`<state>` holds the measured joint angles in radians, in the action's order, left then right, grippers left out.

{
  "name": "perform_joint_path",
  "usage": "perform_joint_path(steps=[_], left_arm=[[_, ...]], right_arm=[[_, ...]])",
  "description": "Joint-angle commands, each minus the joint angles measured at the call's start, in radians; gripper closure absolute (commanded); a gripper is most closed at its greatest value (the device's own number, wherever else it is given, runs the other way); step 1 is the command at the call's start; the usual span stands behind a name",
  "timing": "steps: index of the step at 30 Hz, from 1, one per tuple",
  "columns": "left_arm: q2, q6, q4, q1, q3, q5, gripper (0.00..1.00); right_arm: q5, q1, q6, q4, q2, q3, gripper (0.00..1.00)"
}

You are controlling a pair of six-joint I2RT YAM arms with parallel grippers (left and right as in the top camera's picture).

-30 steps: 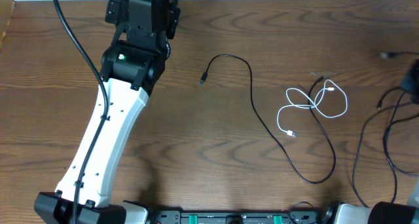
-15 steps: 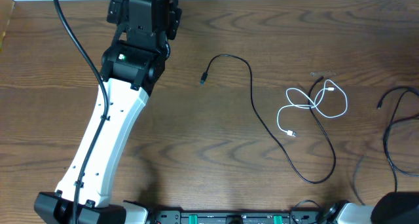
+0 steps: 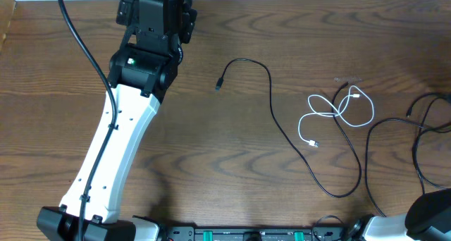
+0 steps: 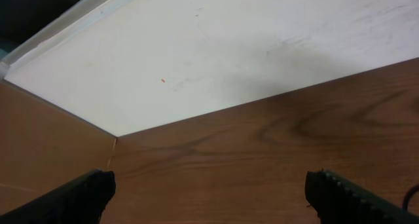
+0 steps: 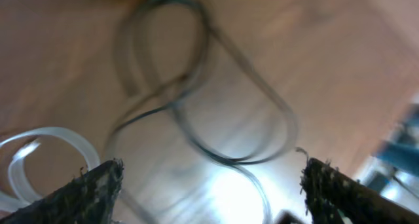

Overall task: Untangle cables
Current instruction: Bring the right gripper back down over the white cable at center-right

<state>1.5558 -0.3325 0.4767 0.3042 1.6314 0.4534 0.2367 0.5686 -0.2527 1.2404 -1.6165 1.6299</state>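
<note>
One long black cable [image 3: 273, 107] runs from a small plug [image 3: 219, 87] in an arc across the middle of the table. Its far end crosses a looped white cable [image 3: 337, 114]. A second black cable [image 3: 417, 139] lies in loose loops at the right edge. The right wrist view is blurred: my right gripper [image 5: 213, 188] stands open above black cable loops [image 5: 196, 99], with a piece of the white cable [image 5: 39, 152] at the left and nothing between the fingers. My left gripper [image 4: 213, 194] is open over bare wood at the table's far edge, away from all cables.
The left arm [image 3: 134, 107] stretches from the near left up to the table's far edge. The right arm's base [image 3: 430, 216] sits at the near right corner. A white wall [image 4: 216, 47] rises behind the table [image 3: 211, 156].
The dark right gripper seen at the right edge has left the overhead view. The black cable at the right has shifted, with a new loop lying further left. The left arm has not moved.
</note>
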Motion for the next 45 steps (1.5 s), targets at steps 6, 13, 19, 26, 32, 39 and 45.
perform_joint_path(steps=[6, 13, 19, 26, 32, 39, 45], left_arm=[[-0.023, 0.017, 0.010, 0.001, 0.009, -0.001, 0.02], [-0.023, 0.017, 0.010, 0.001, 0.009, 0.000, 0.02], [-0.023, 0.017, 0.009, 0.001, 0.009, -0.001, 0.02], [-0.023, 0.017, 0.008, 0.001, 0.009, -0.001, 0.02], [-0.023, 0.017, 0.008, 0.001, 0.009, -0.001, 0.02], [-0.023, 0.017, 0.005, 0.001, 0.009, -0.001, 0.02], [-0.023, 0.017, 0.005, 0.001, 0.009, -0.001, 0.02]], right_arm=[[-0.142, -0.297, 0.118, -0.002, 0.027, 0.009, 0.12], [-0.131, -0.515, 0.120, -0.009, 0.026, 0.009, 0.05], [-0.156, -0.587, 0.148, 0.037, -0.012, 0.009, 0.06], [-0.190, -0.630, 0.189, 0.058, -0.094, 0.009, 0.05], [-0.226, -0.632, 0.228, 0.074, -0.141, 0.009, 0.05], [-0.268, -0.632, 0.288, 0.102, -0.159, 0.008, 0.04], [-0.301, -0.632, 0.330, 0.144, -0.159, 0.008, 0.02]])
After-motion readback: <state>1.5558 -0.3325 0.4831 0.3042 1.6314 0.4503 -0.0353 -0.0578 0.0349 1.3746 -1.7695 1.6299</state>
